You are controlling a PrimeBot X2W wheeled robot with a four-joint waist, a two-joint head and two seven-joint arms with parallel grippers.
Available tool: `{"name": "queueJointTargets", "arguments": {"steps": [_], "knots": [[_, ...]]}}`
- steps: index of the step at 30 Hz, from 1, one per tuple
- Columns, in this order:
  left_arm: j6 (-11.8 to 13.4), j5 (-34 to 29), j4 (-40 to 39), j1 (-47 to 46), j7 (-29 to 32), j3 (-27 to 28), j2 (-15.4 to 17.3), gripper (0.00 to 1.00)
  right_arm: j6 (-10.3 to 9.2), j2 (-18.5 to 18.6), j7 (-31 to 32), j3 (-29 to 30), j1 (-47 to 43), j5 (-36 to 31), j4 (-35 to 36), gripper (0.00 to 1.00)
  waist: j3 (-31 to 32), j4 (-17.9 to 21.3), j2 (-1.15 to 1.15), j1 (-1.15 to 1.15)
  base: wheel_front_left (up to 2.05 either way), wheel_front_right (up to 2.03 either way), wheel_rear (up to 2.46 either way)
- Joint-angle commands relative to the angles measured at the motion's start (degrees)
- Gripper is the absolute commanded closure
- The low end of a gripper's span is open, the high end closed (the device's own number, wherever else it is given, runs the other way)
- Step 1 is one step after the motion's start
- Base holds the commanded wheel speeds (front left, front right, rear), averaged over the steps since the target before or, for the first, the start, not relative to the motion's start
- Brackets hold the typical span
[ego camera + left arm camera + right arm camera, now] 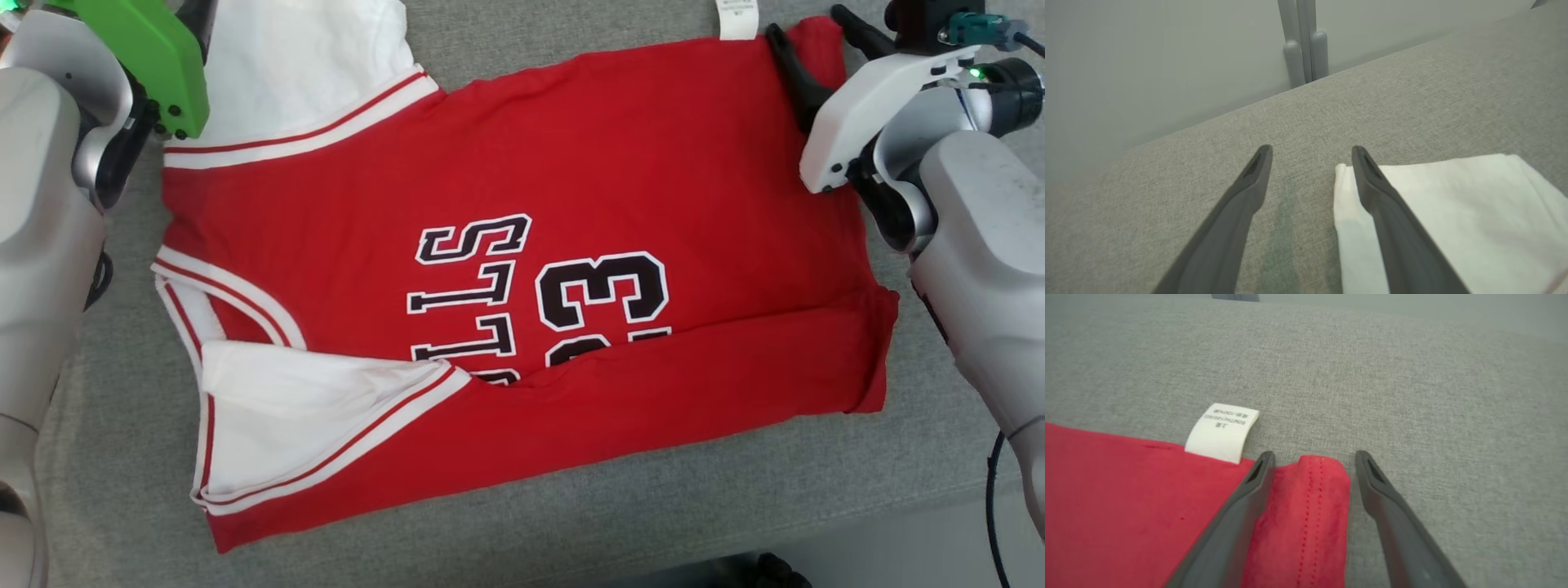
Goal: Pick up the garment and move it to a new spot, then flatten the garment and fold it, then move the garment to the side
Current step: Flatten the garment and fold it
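The garment [522, 269] is a red jersey with white sleeves, red-and-white trim and black lettering, spread on the grey cloth surface with its near edge folded over. My right gripper [1312, 457] stands open over the far right corner, its fingers astride the red hem [1310, 506]; in the head view it sits at the top right [812, 37]. A white care label [1222, 433] lies just left of it. My left gripper [1310, 149] is open at the far left, one finger over the white sleeve [1453, 212], the other over bare cloth.
The grey padded surface [653, 506] carries the garment; its front edge runs along the lower right of the head view. A grey wall and a grey post [1304, 41] stand behind the surface in the left wrist view. My pale forearms flank the garment.
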State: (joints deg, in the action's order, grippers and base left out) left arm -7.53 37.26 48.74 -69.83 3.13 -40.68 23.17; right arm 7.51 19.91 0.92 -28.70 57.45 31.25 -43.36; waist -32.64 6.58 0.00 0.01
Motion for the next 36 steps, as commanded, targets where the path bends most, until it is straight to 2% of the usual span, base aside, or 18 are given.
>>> {"name": "queueJointTargets", "arguments": {"steps": [1,6,12,13,14,15,16,21,27,36], "knots": [[0.08,1.66,1.1,-0.98,1.17,-0.82,0.59,0.0,-0.04,-0.25,-0.68,-1.05,1.16,0.87,-0.68,0.0,-2.63,2.84,0.0,-0.01,0.0,0.0,0.0],[0.08,4.96,3.73,-1.78,1.46,-3.17,1.62,0.0,-0.05,-1.06,-2.24,-5.06,2.0,3.69,-2.78,0.0,-2.81,3.69,0.0,-0.01,0.0,0.0,0.0],[0.07,8.43,6.66,-1.11,2.8,-5.9,0.98,0.0,-0.08,-1.44,-2.23,-9.43,3.49,6.58,-4.94,0.0,-2.7,4.0,0.0,-0.01,0.0,0.0,0.0],[0.03,8.84,6.89,-0.72,3.77,-6.66,0.54,0.38,-0.08,-1.47,-1.95,-10.13,3.6,7.06,-5.03,0.0,-2.57,4.0,0.0,-0.01,0.0,0.0,0.0],[-0.04,9.79,6.76,-0.37,4.37,-7.39,0.15,0.83,-0.06,-1.31,-1.69,-10.85,3.72,7.76,-5.16,0.51,-2.34,3.9,0.0,-0.01,0.0,0.0,0.0],[-0.05,10.51,6.46,-0.2,4.3,-7.84,-0.16,1.0,-0.06,-1.09,-1.59,-11.28,3.87,8.24,-5.29,0.84,-2.05,3.79,0.0,-0.01,0.0,0.0,0.0],[-0.05,11.11,6.14,-0.14,4.1,-8.33,-0.21,1.0,-0.06,-0.68,-1.56,-11.81,3.99,8.87,-5.43,1.0,-1.63,3.59,0.0,-0.01,0.0,0.0,0.0],[0.04,13.4,5.69,-0.95,0.46,-8.87,0.4,1.0,-0.08,0.8,-3.18,-13.42,4.36,10.86,-5.35,1.0,0.47,2.53,0.0,-0.01,0.0,0.0,0.0],[0.04,16.47,4.62,-0.2,-6.03,-8.82,-0.36,1.0,-0.08,1.6,-9.48,-14.03,3.67,12.29,-5.6,1.0,3.83,0.78,0.0,-0.01,0.0,0.0,0.0],[0.05,21.13,-3.09,5.01,-15.67,-9.53,0.95,1.0,-0.07,3.11,-15.14,-13.7,-0.98,12.62,-5.94,1.0,8.17,-2.1,0.0,-0.01,0.0,0.0,0.0]]}}
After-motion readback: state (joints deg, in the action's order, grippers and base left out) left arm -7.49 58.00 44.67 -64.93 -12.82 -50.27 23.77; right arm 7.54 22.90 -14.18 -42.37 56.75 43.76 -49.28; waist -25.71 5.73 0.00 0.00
